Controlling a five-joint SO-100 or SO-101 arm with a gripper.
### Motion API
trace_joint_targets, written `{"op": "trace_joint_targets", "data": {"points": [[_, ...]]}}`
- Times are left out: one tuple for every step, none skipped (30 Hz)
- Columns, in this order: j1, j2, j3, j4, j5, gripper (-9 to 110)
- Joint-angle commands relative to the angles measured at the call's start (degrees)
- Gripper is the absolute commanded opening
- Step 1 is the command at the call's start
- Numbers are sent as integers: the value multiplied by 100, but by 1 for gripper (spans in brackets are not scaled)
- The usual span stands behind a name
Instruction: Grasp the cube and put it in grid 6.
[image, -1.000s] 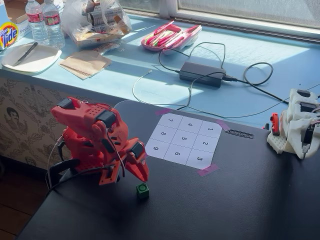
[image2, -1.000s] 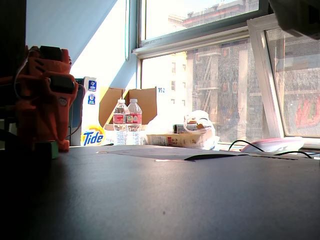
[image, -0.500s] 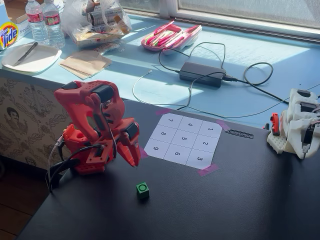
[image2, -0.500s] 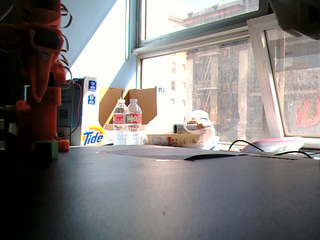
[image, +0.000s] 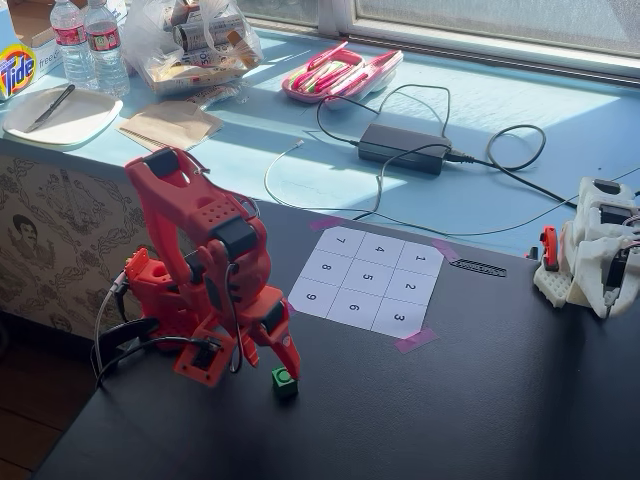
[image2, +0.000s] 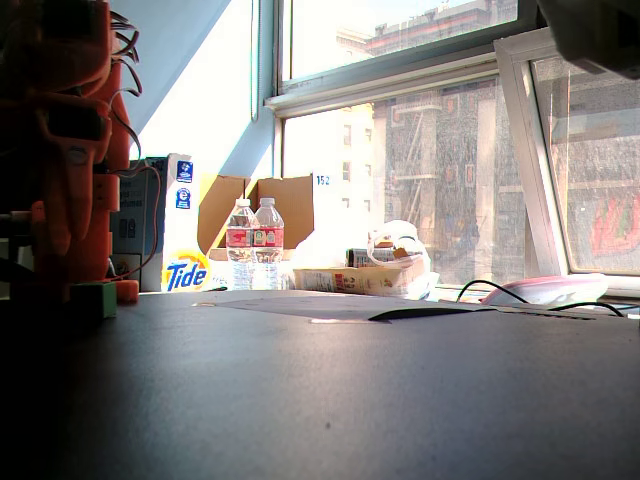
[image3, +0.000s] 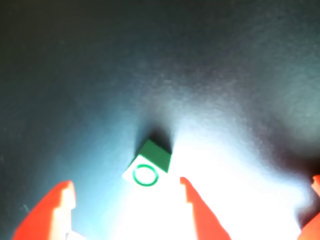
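**Tool drops back over the cube, jaws spread**

The red arm has swung down again, and its tool (image: 283, 362) now hangs right at the cube (image: 285, 381), which sits on the black desk (image: 500, 400) in front of the arm's base. Half a second ago the tool was lifted and pulled back toward the numbered sheet, well clear of the cube; a second ago it was low near the cube, much as now. The cube itself has not moved across these pictures.

In the wrist view the tool (image3: 127, 200) is spread wide, with the cube (image3: 148, 165) lying just ahead of the gap between the two red fingers (image3: 197, 210), turned at an angle to them (nothing is gripped yet).

This reads as a fresh approach for the grasp. Grid 6 (image: 356, 307) is still bare, so the carry remains to be done.

In the low fixed view the cube (image2: 98, 298) shows at the arm's foot.
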Motion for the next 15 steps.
{"op": "trace_joint_targets", "data": {"points": [[-18,-176,-26,-334,-316,34],[-44,-272,79,-466,-387,35],[-44,-387,158,-589,-387,35],[-70,-536,220,-677,-387,35],[-88,-686,299,-791,-246,35],[-105,-809,343,-861,-62,35],[-114,-940,343,-861,185,34],[-123,-1055,334,-817,448,33],[-105,-1116,325,-765,738,33],[-97,-1125,343,-738,967,33],[-97,-1116,369,-721,1160,33],[-105,-1107,378,-677,1283,34],[-132,-1107,378,-642,1354,34],[-141,-1099,378,-633,1477,34],[-141,-1090,369,-633,1512,34]]}}
